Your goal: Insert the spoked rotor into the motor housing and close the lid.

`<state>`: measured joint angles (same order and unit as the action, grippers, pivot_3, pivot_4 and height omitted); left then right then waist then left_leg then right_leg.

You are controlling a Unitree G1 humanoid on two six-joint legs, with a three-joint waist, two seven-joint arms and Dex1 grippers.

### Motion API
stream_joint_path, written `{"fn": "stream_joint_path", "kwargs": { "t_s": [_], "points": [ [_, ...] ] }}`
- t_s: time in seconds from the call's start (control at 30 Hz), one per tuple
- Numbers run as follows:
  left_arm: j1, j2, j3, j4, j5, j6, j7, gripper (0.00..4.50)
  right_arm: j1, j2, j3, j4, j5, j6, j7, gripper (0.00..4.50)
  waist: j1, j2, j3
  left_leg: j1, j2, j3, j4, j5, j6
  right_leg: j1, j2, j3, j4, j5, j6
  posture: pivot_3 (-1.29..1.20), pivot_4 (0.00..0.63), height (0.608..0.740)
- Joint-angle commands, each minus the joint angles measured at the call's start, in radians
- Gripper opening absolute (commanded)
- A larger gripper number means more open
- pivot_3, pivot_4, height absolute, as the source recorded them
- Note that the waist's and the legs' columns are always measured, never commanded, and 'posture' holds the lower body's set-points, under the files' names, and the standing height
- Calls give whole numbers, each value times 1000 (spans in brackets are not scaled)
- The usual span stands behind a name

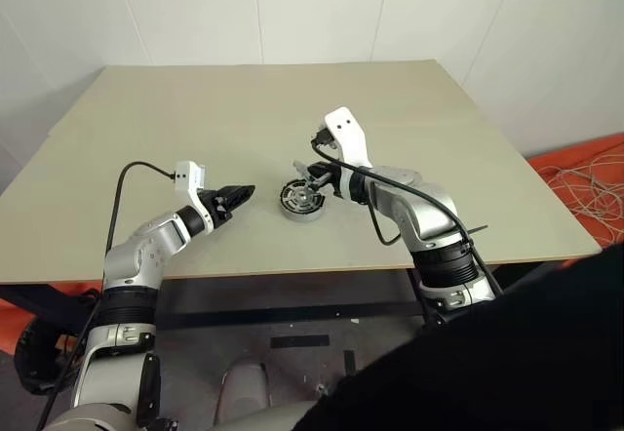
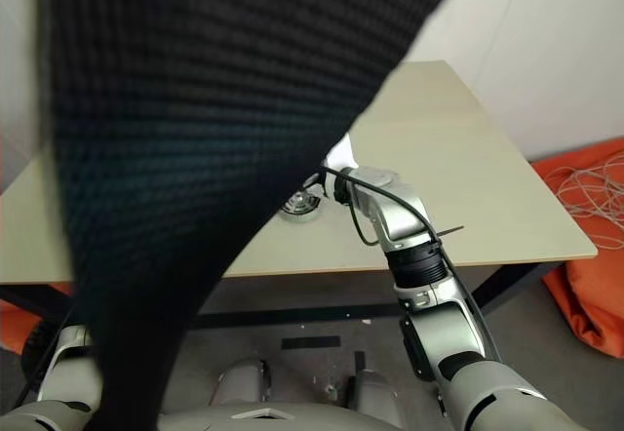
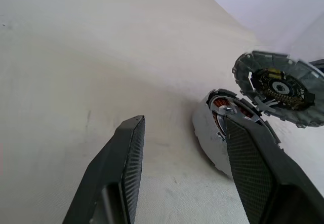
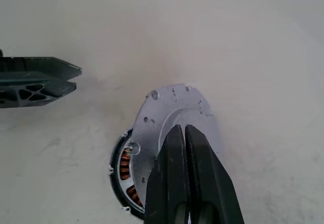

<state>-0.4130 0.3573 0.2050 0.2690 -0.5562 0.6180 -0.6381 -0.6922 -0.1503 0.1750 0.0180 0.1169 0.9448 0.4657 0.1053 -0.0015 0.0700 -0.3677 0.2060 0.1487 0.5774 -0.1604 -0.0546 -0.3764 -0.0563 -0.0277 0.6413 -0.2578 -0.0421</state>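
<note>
Found the motor housing (image 1: 301,200) on the table (image 1: 195,119), towards the near edge and about midway across. Saw the lid (image 4: 174,107) off the tabletop, tilted just above the housing and partly over it, pinched at its edge in the right gripper (image 4: 181,128), which reached in from the right. Noted the left gripper (image 1: 241,195) to the housing's left, near it but apart, fingers spread and pointing towards it.

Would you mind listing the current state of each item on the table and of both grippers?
motor housing: flat on the table, top uncovered, copper windings and a silver spoked part showing inside.
lid: a flat silver disc, held tilted above the housing, not yet seated.
right gripper: shut on the lid.
left gripper: open, holding nothing, beside the housing and apart from it.
</note>
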Motion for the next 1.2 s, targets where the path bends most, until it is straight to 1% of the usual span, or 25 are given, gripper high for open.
{"fn": "stream_joint_path", "kwargs": {
  "t_s": [0.03,0.23,0.5,0.63,0.7,0.8,0.9,1.0,1.03,1.1,1.2],
  "points": [
    [-40,26,29,1,2,-25,-4,2549,18,-11,18,11,1,-14,1,93,1,0,0,0,0,0,0,0,0,0,0,0,0,0,0,0,0,740],
    [-67,43,40,27,7,-30,-7,2549,56,-10,20,97,-4,-56,-7,93,0,0,0,0,0,0,0,1,-1,0,0,0,0,0,0,0,0,740],
    [-79,39,39,39,14,-37,-8,2549,75,-18,18,190,-16,-137,-19,93,0,0,0,3,0,0,-1,1,-2,2,0,0,0,0,0,0,0,740],
    [-83,38,38,43,14,-40,-7,2549,83,-11,-12,182,4,-197,-18,93,1,0,0,4,0,0,-1,1,-2,4,0,0,0,0,1,0,0,740],
    [-86,36,35,48,16,-42,-8,2549,68,15,-86,140,59,-249,-19,93,1,0,0,4,0,0,-1,1,-2,4,-1,0,0,0,1,0,0,740],
    [-93,32,29,54,18,-43,-9,2549,45,27,-127,121,77,-286,-31,93,0,0,0,1,0,0,-1,1,-2,1,-1,0,0,0,1,0,0,740],
    [-103,27,21,57,22,-41,-9,2549,44,23,-119,101,97,-320,15,641,0,0,0,1,0,0,-1,1,-2,1,0,0,0,0,1,0,0,740],
    [-110,27,18,62,27,-44,-13,2549,53,23,-112,96,117,-318,49,1660,0,0,0,0,0,0,-2,1,-2,0,0,0,-1,0,1,0,0,740],
    [-112,28,19,64,28,-44,-15,2549,57,21,-106,99,115,-320,56,1931,0,0,0,0,0,0,-2,1,-2,0,0,0,-1,0,1,0,0,740],
    [-114,31,21,67,29,-44,-17,2549,64,23,-101,105,117,-322,67,2681,0,0,0,0,0,0,-2,1,-2,0,0,0,-1,0,1,0,0,740],
    [-114,34,23,64,30,-42,-19,2549,66,31,-97,144,104,-346,64,3644,-1,0,0,0,0,0,-2,1,-2,0,0,0,-1,0,1,0,0,740]
  ]
}}
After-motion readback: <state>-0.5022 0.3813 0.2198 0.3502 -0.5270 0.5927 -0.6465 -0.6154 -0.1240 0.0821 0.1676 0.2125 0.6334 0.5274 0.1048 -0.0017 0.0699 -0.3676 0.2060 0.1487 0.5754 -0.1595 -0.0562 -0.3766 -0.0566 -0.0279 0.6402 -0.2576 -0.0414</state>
